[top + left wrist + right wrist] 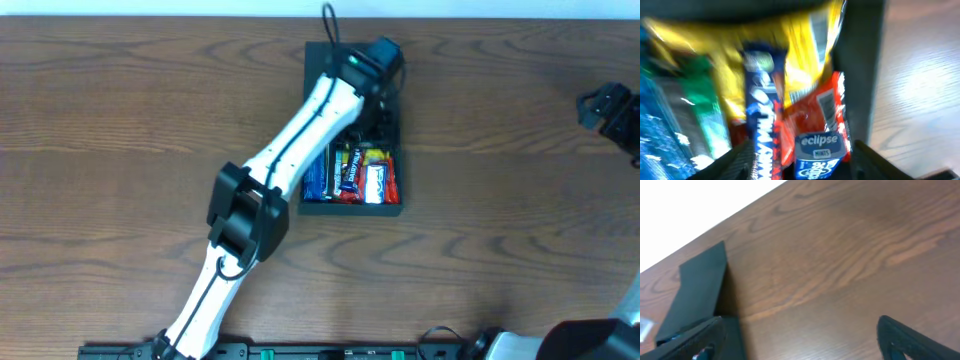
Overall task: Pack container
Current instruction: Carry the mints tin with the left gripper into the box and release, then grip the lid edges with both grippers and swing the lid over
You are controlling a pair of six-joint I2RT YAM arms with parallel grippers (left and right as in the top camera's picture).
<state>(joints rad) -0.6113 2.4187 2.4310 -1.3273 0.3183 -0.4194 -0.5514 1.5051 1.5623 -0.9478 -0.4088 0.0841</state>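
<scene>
The container (314,58), a dark square box, sits mid-table with several snack packets (356,176) packed in its near half. My left gripper (386,112) reaches into its far half. In the left wrist view the left gripper (805,165) stands open over the snacks. A blue Eclipse mints box (820,152) lies between the fingers (737,160) without touching either, beside a Milky Way bar (762,115), a red packet (812,110) and a yellow packet (805,45). The box wall (860,75) runs along the right. My right gripper (608,108) hovers at the far right, open (802,340), over bare table.
The container's flat flap (700,285) shows at the left of the right wrist view. Blue and green packets (670,115) fill the left of the box. Brown wooden table (120,120) surrounds the container on all sides.
</scene>
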